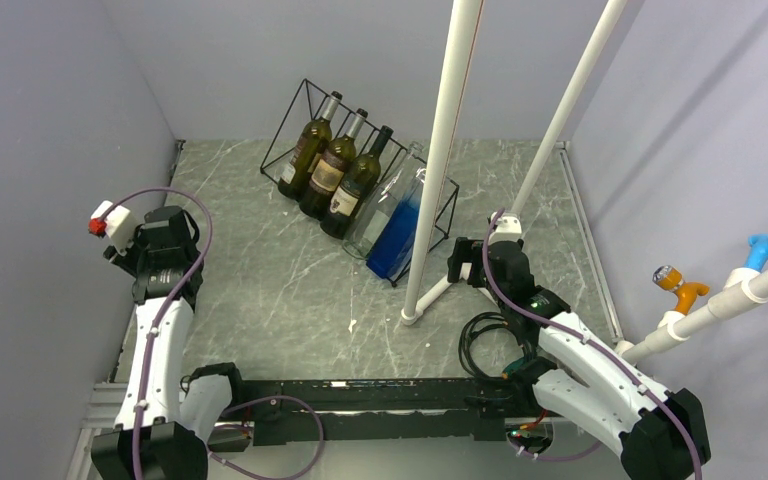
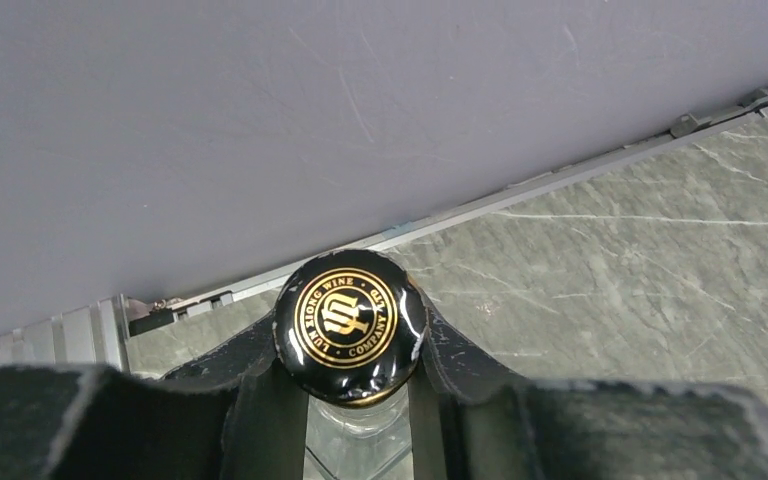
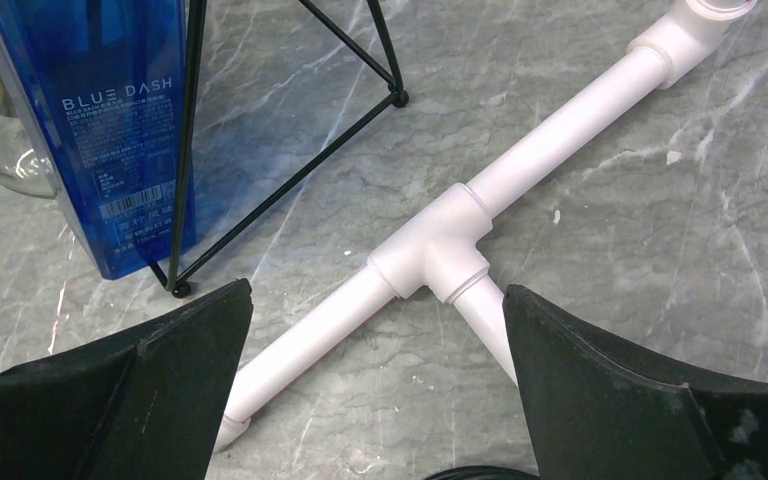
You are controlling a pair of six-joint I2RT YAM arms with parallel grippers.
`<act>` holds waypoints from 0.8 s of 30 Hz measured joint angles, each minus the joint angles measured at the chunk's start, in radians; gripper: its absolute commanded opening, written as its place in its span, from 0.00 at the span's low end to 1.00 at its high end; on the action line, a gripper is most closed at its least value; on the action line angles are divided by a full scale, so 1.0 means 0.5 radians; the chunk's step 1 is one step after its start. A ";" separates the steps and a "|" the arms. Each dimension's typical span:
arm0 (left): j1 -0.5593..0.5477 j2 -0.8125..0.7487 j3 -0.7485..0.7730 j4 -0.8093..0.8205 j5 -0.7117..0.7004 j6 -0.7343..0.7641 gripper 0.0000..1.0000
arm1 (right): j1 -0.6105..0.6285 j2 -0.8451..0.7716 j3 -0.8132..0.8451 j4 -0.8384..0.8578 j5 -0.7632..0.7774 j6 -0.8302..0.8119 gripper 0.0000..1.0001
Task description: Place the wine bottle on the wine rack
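Wine bottle: black, gold-printed cap clamped in my left gripper, beside the left wall.
Wine rack: back centre, well apart from it, five bottles leaning in.
Right gripper: jaws spread, holding nothing, above white pipe.

Bottle cap in left tool

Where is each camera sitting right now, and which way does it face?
Top: above and behind the bases, looking down on the table and rack; left arm and right arm both show.
Left wrist: on the left arm, facing the wall at the table's edge; left tool closed around a wine bottle.
Right wrist: low over the table, facing the blue bottle, a rack foot and the pipe; right tool open.
Shared: top and right wrist both show blue bottle, rack and pipe.
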 measured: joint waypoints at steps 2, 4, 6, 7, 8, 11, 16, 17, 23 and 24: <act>0.000 -0.002 0.000 0.008 0.006 0.030 0.24 | 0.000 0.000 0.000 -0.001 0.000 -0.001 1.00; 0.001 -0.003 0.000 0.010 0.012 0.040 0.21 | 0.000 0.000 0.000 -0.001 0.000 -0.001 1.00; 0.002 -0.013 0.000 0.008 0.035 0.056 0.15 | 0.000 0.000 0.000 -0.001 0.000 -0.001 1.00; 0.002 -0.018 0.000 0.007 0.047 0.063 0.13 | 0.000 0.000 0.000 -0.002 0.001 -0.001 1.00; 0.002 -0.025 0.002 0.001 0.065 0.070 0.12 | 0.000 0.000 0.000 -0.002 0.001 -0.001 1.00; 0.002 -0.037 0.017 -0.034 0.112 0.077 0.05 | 0.000 0.000 0.000 -0.002 0.000 -0.001 1.00; 0.002 -0.045 0.061 -0.117 0.209 0.089 0.00 | 0.000 0.000 0.000 -0.002 0.000 -0.001 1.00; 0.002 -0.049 0.071 -0.135 0.235 0.097 0.00 | 0.000 0.000 0.000 -0.002 0.000 -0.001 1.00; 0.001 -0.058 0.163 -0.272 0.422 0.146 0.00 | 0.000 0.011 0.000 -0.002 0.000 0.000 1.00; 0.001 -0.058 0.187 -0.294 0.457 0.159 0.00 | 0.000 0.015 0.000 -0.002 0.000 0.000 1.00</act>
